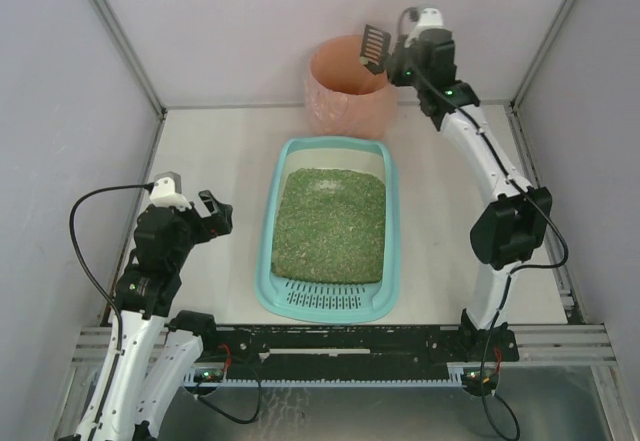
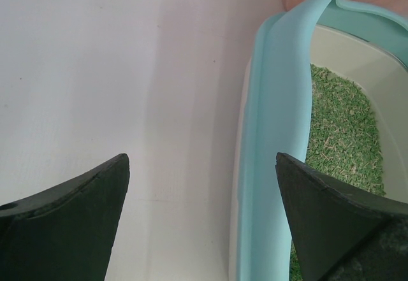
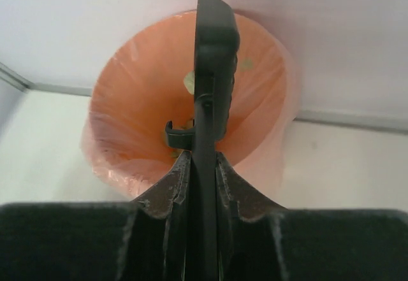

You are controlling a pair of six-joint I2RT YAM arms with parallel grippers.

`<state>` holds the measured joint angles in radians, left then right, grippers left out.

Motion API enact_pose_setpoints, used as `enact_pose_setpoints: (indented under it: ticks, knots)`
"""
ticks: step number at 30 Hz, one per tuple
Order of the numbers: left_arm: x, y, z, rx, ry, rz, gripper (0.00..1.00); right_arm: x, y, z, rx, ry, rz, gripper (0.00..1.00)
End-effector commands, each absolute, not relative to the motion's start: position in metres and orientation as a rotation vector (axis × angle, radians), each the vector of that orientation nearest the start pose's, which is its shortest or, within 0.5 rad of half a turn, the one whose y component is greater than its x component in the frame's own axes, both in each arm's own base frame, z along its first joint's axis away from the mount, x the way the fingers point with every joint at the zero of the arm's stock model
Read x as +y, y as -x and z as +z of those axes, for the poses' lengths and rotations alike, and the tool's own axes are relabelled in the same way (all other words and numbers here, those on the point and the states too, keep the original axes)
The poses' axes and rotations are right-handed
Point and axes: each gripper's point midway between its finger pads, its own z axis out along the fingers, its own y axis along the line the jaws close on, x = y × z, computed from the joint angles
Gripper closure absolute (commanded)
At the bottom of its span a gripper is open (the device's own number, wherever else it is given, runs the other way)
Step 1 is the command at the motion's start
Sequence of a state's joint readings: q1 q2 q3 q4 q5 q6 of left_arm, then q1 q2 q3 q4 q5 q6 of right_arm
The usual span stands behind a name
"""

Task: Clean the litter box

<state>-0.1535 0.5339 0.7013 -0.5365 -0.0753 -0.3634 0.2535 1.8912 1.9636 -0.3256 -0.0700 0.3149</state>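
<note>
At the near left of the counter (image 1: 220, 151), the left fingers (image 1: 213, 211) are spread wide apart and hold nothing. They hover just beside the long left rim of the litter box (image 1: 325, 302). In the left wrist view that teal rim runs up between the two fingertips, closer to the right one, and does not touch either.

The box lies in the middle of the counter, with its slotted grate at the near end. The green-brown granules form a fairly even bed beyond it (a paler patch shows near the far end, too small to identify).

Past the far end of the box stands the round pink-orange bin (image 1: 345, 101). Above its mouth, the right fingers (image 1: 393, 61) are clamped together on the handle of the black slotted scoop (image 1: 374, 49), well away from the box. The right wrist view shows the scoop edge-on over the bin's opening, with a few pale bits inside.

This looks like the dumping step of a scooping pass. The next move would likely be to carry the scoop back over the far rim without clipping it, then lower the blade flat into the granules. Whether any waste remains I cannot tell.
</note>
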Motion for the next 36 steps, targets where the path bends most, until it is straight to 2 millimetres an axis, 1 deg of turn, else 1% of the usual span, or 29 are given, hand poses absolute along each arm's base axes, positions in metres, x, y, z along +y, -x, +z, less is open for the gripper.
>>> enact_pose_setpoints:
  ticks: [1,3,5,9,13,15,16,18,20,21,23,25,26,28,30,31,32,34,35,36]
  knots:
    - [-0.035,-0.243,0.226,1.902,0.253,-0.259,0.01,0.173,-0.546,0.383,1.609,0.364,-0.050,1.00]
    - [-0.036,-0.243,0.226,1.904,0.250,-0.263,0.00,0.180,-0.543,0.386,1.550,0.446,-0.137,1.00]
    - [-0.038,-0.243,0.226,1.904,0.243,-0.270,0.00,0.181,-0.542,0.390,1.514,0.479,-0.192,1.00]
    - [-0.039,-0.242,0.231,1.881,0.221,-0.276,0.01,0.181,-0.536,0.403,1.468,0.506,-0.225,1.00]
    - [-0.041,-0.240,0.237,1.846,0.202,-0.293,0.00,0.177,-0.527,0.421,1.408,0.528,-0.290,1.00]
    - [-0.044,-0.240,0.236,1.848,0.200,-0.312,0.00,0.177,-0.519,0.427,1.399,0.523,-0.285,1.00]
    - [-0.046,-0.240,0.235,1.852,0.200,-0.327,0.00,0.178,-0.513,0.431,1.394,0.518,-0.273,1.00]
    - [-0.053,-0.241,0.233,1.854,0.196,-0.372,0.00,0.179,-0.495,0.437,1.388,0.492,-0.231,1.00]
    - [-0.062,-0.243,0.232,1.853,0.189,-0.417,0.01,0.183,-0.473,0.439,1.380,0.473,-0.149,1.00]
    - [-0.066,-0.244,0.232,1.850,0.183,-0.433,0.01,0.184,-0.459,0.442,1.373,0.454,-0.104,1.00]
    - [-0.074,-0.246,0.232,1.847,0.163,-0.445,0.01,0.183,-0.431,0.443,1.381,0.405,0.000,1.00]
    - [-0.084,-0.248,0.232,1.853,0.131,-0.446,0.01,0.175,-0.399,0.449,1.398,0.323,0.125,1.00]
    - [-0.090,-0.249,0.231,1.860,0.112,-0.446,0.02,0.173,-0.385,0.448,1.416,0.300,0.177,1.00]
    - [-0.104,-0.251,0.228,1.879,0.069,-0.451,0.02,0.172,-0.359,0.437,1.474,0.257,0.303,1.00]
    - [-0.110,-0.254,0.221,1.908,0.051,-0.430,0.03,0.174,-0.336,0.425,1.516,0.246,0.408,1.00]
    - [-0.111,-0.254,0.219,1.915,0.049,-0.423,0.04,0.176,-0.326,0.419,1.538,0.251,0.449,1.00]
    - [-0.113,-0.255,0.217,1.923,0.048,-0.420,0.04,0.177,-0.317,0.408,1.573,0.258,0.486,1.00]
    - [-0.112,-0.255,0.217,1.924,0.053,-0.415,0.05,0.178,-0.301,0.398,1.625,0.266,0.535,1.00]
    - [-0.111,-0.255,0.218,1.923,0.051,-0.408,0.05,0.180,-0.295,0.383,1.672,0.284,0.550,1.00]
    - [-0.109,-0.255,0.220,1.921,0.048,-0.396,0.05,0.181,-0.289,0.374,1.709,0.302,0.565,1.00]
